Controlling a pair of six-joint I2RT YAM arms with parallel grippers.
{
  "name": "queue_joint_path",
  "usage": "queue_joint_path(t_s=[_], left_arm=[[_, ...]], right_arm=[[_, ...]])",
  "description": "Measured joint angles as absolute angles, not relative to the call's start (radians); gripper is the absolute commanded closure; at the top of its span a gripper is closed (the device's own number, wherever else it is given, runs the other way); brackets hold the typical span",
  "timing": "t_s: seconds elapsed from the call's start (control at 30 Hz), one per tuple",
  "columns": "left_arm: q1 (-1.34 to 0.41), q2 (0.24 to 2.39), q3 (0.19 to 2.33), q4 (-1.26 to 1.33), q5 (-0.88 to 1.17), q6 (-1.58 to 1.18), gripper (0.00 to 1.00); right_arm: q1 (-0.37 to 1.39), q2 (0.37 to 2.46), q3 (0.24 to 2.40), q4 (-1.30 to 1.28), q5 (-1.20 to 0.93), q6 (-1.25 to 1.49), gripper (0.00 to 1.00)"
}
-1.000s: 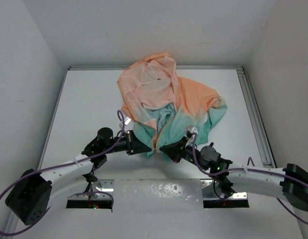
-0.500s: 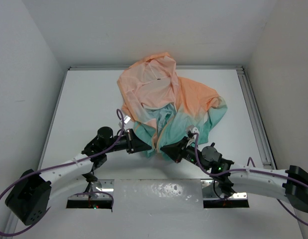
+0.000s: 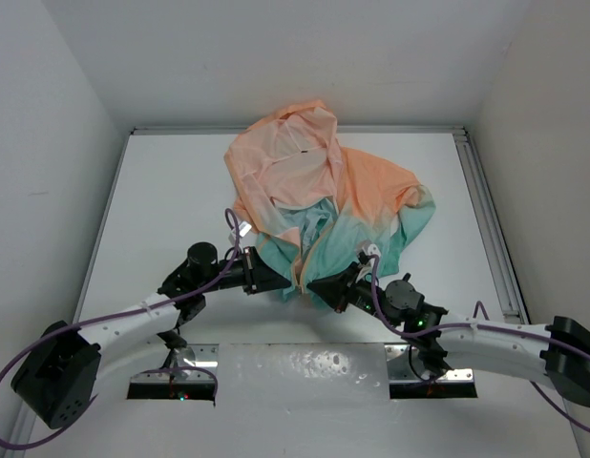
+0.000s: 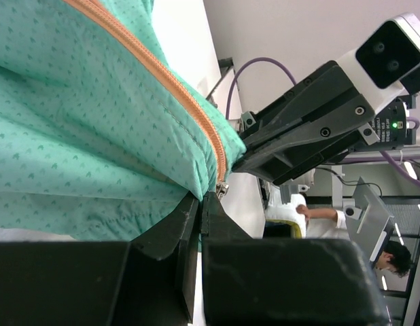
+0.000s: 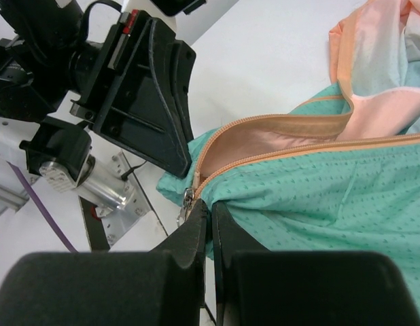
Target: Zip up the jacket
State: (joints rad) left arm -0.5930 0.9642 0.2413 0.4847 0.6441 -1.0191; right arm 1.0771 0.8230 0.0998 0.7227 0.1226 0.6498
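Barely anything is shifting since a second ago: left gripper and right gripper are each clenching their jaws on the jacket hem beside its zipper, the garment lying crumpled mid-bench.

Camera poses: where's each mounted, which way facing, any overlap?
Top external: above, behind the robot, looking down on table, jacket, left pincer, right pincer.
Left wrist: on left arm, looking past its pincer at the teal hem; right pincer opposite.
Right wrist: mirrored; own pincer foreground, left pincer opposite.
Shared: both wrist views show the zipper end.
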Motion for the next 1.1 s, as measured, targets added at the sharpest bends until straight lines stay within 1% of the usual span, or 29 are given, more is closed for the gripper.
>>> queue_joint_path(t_s=[1.1], left_arm=[[-0.593,0.953,0.241,0.467,0.647,-1.015,1.0]], right_arm=[[1.077,0.84,0.1,0.724,0.122,0.638,1.0]])
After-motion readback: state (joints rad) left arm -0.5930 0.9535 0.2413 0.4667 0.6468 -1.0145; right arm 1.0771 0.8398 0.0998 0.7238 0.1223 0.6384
